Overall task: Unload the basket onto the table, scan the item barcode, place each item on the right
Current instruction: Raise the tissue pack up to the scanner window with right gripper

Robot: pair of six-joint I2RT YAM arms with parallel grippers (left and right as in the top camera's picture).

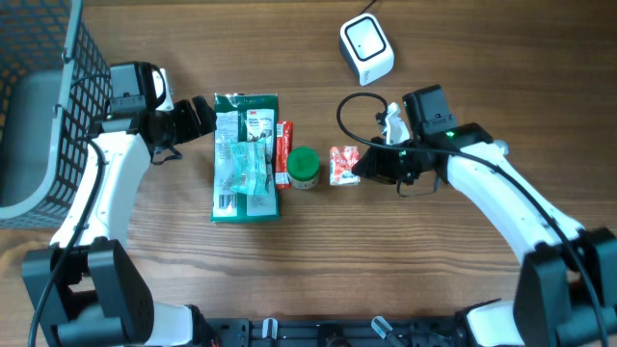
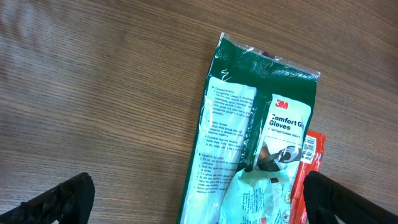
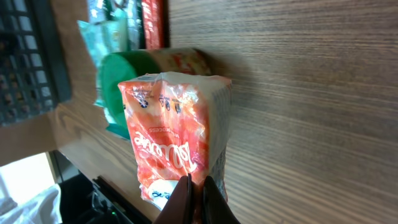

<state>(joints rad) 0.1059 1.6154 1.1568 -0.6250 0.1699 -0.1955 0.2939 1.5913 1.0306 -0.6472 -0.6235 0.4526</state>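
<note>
A small red-orange snack packet (image 1: pixel 343 165) is held above the wooden table right of centre. My right gripper (image 1: pixel 360 170) is shut on its edge, and the wrist view shows the thin fingers (image 3: pixel 186 200) pinching the packet (image 3: pixel 174 127). The white scanner (image 1: pixel 366 48) stands at the back, apart from the packet. My left gripper (image 1: pixel 204 118) is open at the top left corner of a green glove pack (image 1: pixel 246 156). In the left wrist view its gripper (image 2: pixel 199 205) straddles that pack (image 2: pixel 261 143) without touching it.
A green-lidded jar (image 1: pixel 304 167) sits just left of the packet, close behind it in the right wrist view (image 3: pixel 121 87). A slim red pack (image 1: pixel 283 152) with a barcode label (image 2: pixel 309 149) lies against the glove pack. A dark wire basket (image 1: pixel 58 96) fills the far left.
</note>
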